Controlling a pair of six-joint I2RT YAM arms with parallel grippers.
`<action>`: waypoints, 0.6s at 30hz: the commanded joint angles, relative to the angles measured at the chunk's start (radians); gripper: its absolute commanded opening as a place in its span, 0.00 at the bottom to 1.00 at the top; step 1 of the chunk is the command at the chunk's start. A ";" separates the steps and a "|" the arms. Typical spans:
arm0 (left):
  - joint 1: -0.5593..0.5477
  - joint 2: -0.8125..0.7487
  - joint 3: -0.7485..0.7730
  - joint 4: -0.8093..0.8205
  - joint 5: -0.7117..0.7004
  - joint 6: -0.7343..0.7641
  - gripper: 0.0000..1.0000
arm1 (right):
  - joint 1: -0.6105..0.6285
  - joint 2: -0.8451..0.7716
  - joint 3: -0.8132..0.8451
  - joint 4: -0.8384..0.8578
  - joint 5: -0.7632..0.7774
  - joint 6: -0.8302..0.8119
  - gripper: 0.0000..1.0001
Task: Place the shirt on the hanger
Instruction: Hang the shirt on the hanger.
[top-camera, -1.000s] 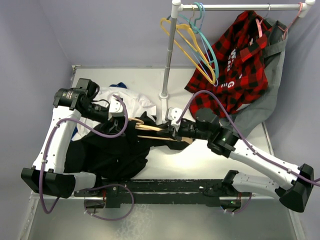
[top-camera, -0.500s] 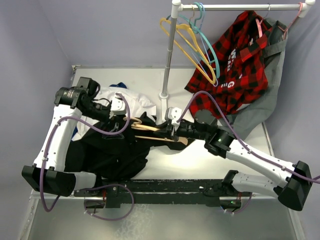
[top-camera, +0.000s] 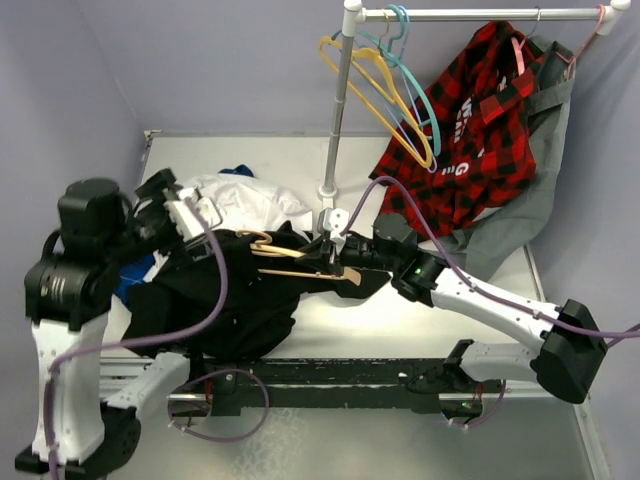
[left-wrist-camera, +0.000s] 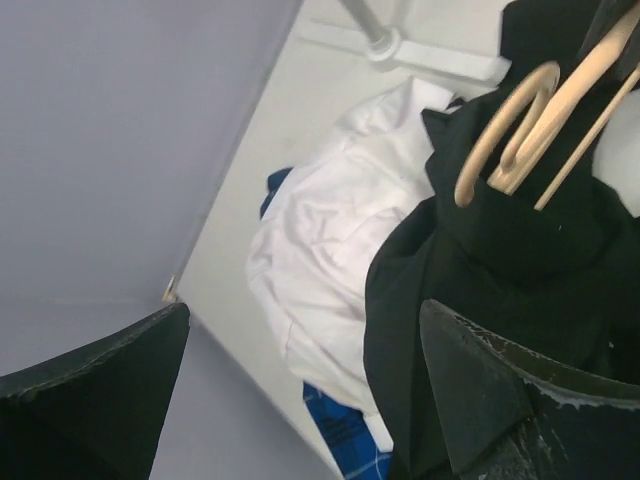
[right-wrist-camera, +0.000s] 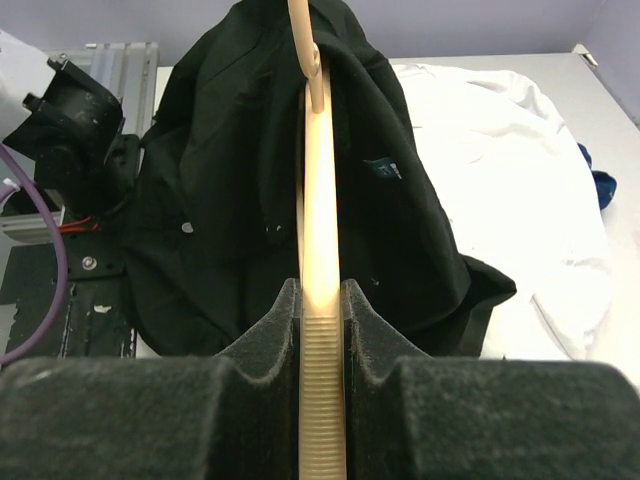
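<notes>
Desk: pale grey desk bearing the white rack post.
Shirt: large black button-up shirt, heaped left of the post's foot.
Hanger: tan wooden hanger, left of the post, pushed into the shirt's neck with its hook poking out.
Left end effector: released and empty, just lifted away leftward from the post.
Right end effector: clenched on the hanger's arm.
Meaning: the shirt still lies heaped on the desk with the hanger only partly in it, and the shoulders still need seating.
</notes>
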 joint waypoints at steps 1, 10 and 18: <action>-0.001 -0.139 -0.137 0.063 -0.207 -0.096 0.99 | -0.016 0.015 0.033 0.136 -0.041 0.026 0.00; -0.001 -0.389 -0.629 0.120 -0.322 0.031 0.99 | -0.064 0.070 0.079 0.135 -0.096 0.021 0.00; 0.047 -0.249 -0.669 0.300 -0.276 0.027 0.99 | -0.095 0.067 0.077 0.135 -0.127 0.015 0.00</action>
